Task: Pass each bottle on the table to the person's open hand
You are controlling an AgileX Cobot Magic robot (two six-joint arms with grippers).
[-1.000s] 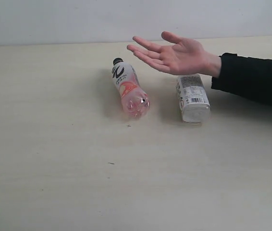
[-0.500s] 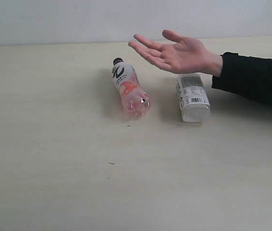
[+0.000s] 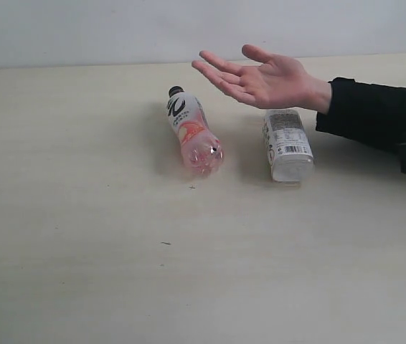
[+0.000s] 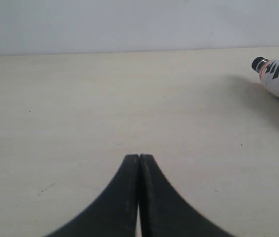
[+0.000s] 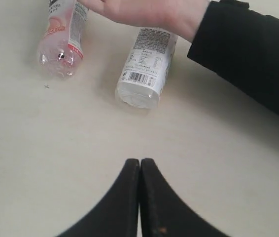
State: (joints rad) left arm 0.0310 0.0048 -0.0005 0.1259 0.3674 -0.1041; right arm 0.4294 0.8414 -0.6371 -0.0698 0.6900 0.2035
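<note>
Left end effector (image 4: pixel 138 159) and right end effector (image 5: pixel 140 162) are both closed, empty. On table (image 3: pixel 117 251), upper centre, lies pink bottle (image 3: pixel 192 136) — white bottle (image 3: pixel 287 143) right of it, partly under open hand (image 3: pixel 267 82).

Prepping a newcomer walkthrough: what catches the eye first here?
The person's open hand hovers palm up over the table. Two bottles lie on their sides by it: the pink-label bottle left of it in the exterior view, the white-label bottle partly beneath it. The left gripper and right gripper are shut, empty.
</note>
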